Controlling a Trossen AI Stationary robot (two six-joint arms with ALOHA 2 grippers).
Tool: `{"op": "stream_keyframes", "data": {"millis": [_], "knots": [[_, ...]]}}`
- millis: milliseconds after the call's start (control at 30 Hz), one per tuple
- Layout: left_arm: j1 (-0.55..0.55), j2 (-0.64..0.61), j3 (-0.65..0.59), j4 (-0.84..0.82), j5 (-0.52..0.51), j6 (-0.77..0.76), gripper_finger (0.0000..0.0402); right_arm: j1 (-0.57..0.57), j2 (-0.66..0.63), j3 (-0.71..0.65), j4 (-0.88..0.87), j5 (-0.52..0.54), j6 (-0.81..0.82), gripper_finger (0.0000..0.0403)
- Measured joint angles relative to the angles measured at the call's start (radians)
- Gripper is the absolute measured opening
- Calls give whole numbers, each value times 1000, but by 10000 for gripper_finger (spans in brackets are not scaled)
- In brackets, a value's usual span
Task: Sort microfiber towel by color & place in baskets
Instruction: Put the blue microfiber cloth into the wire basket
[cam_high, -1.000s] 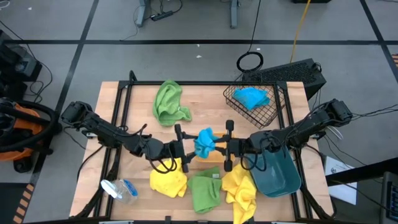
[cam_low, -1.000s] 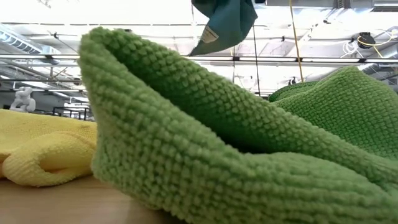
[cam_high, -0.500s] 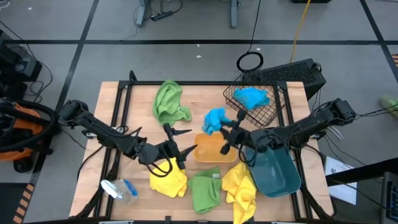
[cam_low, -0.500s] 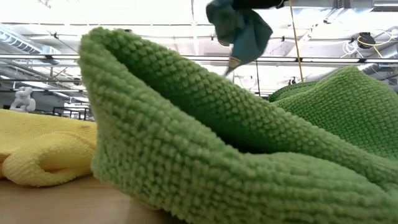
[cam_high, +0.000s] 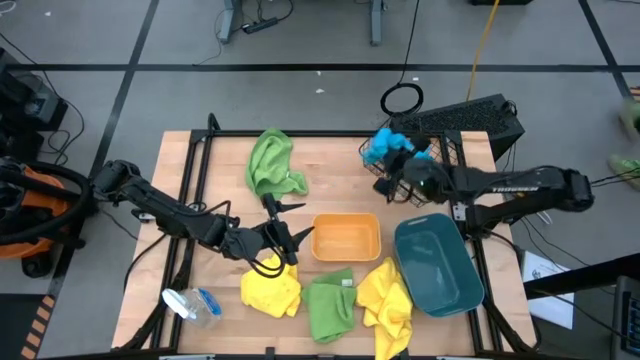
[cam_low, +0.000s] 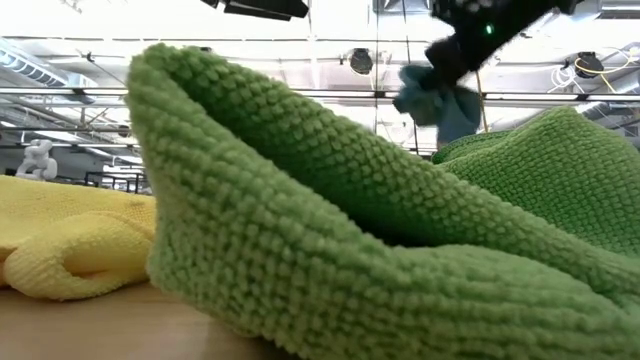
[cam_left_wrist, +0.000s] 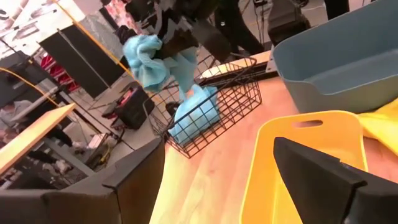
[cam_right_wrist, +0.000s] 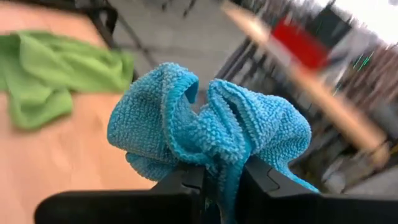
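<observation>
My right gripper (cam_high: 393, 153) is shut on a blue microfiber towel (cam_high: 381, 142) above the left rim of the black wire basket (cam_high: 436, 180). A second blue towel (cam_high: 417, 156) lies inside that basket. My left gripper (cam_high: 292, 228) is open and empty, level with the orange bin (cam_high: 345, 239) and just left of it. The teal bin (cam_high: 432, 266) stands right of the orange one. Two yellow towels (cam_high: 270, 290) (cam_high: 386, 298) and a green towel (cam_high: 330, 306) lie along the near edge. Another green towel (cam_high: 272, 165) lies at the far side. My right gripper pinches a bunched fold of the blue towel (cam_right_wrist: 211, 158) between its two fingers (cam_right_wrist: 186, 180); several layers are gathered there. The towel is lifted clear and bulges out past the fingertips in a crumpled ball (cam_low: 440, 100).
A clear plastic object with a blue part (cam_high: 192, 305) lies at the near left corner. A black metal frame (cam_high: 200, 150) runs around the tabletop. In the low view the near green towel (cam_low: 300, 220) fills the foreground. Bare wood (cam_high: 340, 180) lies between the far green towel and the basket.
My right gripper carried the blue towel toward the far right, from over the orange bin to above the wire basket's left rim, turning as it went. My left gripper, which stood at the towel a second ago, drew back slightly toward the left.
</observation>
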Motion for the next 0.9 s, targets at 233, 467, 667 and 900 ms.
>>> {"op": "stream_keyframes", "data": {"millis": [233, 467, 667, 900], "knots": [[2, 0, 0, -1, 4, -4, 306, -192, 10, 0, -306, -121, 295, 43], [2, 0, 0, 2, 9, -11, 306, -260, 78, 0, -501, -169, 506, 57], [2, 0, 0, 8, 35, -16, 306, -277, 148, 0, -587, -195, 628, 75], [3, 0, 0, 8, 47, -28, 306, -277, 178, 0, -615, -193, 661, 157]]}}
